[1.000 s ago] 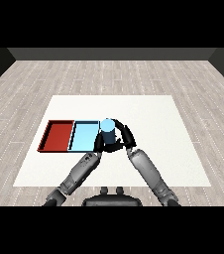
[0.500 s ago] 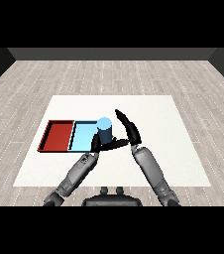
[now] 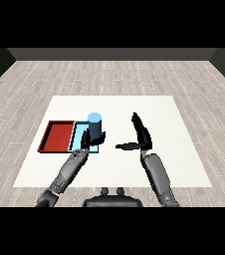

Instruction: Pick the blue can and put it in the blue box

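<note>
can [image 3: 94, 126] is seen upright in left hand, above blue tray [image 3: 78, 133] | left fingers: holding can | right hand [image 3: 141, 133] is spread, empty, can well to its left, judged released | placement judged not yet done

I see a white desk [image 3: 159, 109] standing on a grey plank floor [image 3: 109, 74]. On the desk's left part lie two trays side by side, touching: the red tray [image 3: 57, 137] to the left, the light blue tray [image 3: 78, 133] to its right. The blue can [image 3: 94, 127] is held upright by the left hand over the light blue tray.
</note>
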### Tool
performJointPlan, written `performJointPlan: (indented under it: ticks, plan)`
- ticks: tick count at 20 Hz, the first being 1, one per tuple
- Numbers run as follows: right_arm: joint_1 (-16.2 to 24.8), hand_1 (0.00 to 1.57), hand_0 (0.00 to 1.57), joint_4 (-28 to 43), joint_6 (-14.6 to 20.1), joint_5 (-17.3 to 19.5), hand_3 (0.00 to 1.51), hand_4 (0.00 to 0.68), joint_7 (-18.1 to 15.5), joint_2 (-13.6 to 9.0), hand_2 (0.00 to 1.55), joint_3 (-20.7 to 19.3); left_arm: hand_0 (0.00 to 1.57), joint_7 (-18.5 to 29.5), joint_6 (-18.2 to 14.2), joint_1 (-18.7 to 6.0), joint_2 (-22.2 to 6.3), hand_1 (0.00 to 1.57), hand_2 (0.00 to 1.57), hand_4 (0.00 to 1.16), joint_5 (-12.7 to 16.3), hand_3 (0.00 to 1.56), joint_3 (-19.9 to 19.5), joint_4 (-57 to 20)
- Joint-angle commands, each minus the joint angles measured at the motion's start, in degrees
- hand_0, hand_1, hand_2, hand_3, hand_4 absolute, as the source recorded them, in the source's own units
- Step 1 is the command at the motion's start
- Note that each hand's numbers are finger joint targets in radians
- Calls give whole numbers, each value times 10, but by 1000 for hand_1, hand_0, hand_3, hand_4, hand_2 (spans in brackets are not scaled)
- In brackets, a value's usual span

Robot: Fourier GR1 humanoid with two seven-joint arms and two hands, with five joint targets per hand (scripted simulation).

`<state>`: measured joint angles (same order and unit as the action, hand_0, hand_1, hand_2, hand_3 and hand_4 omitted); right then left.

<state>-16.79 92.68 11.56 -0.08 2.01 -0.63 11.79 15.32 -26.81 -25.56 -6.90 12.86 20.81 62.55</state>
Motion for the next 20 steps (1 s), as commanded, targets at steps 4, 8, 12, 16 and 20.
performJointPlan:
  ticks: [4, 8, 12, 16, 20]
  plan:
    - [41, 0, 0, -11, -13, -36, 0, 0, -35, 3, 0, -32, 1571, -61, 8, 7, -61, 1571, 1571, 1138, -27, 1486, -41, -8]
    - [13, 0, 0, -51, -15, -48, 0, 0, -43, -1, 0, -43, 1571, -103, 10, -61, -89, 1571, 1571, 1103, -46, 1490, -64, -124]
    - [26, 0, 0, -38, -21, -67, 0, 0, -42, -4, 0, -55, 1571, -159, -22, -94, -122, 1571, 1557, 1026, -109, 1452, -38, -226]
    - [45, 0, 0, -35, -12, -64, 0, 0, -42, -7, 0, -59, 582, -227, -8, -132, -141, 582, 503, 908, -165, 302, 0, -326]
    - [1, 0, 0, -100, -12, -65, 0, 0, -53, -8, 0, -81, 696, -247, -12, -177, -91, 696, 566, 882, -203, 267, 19, -435]
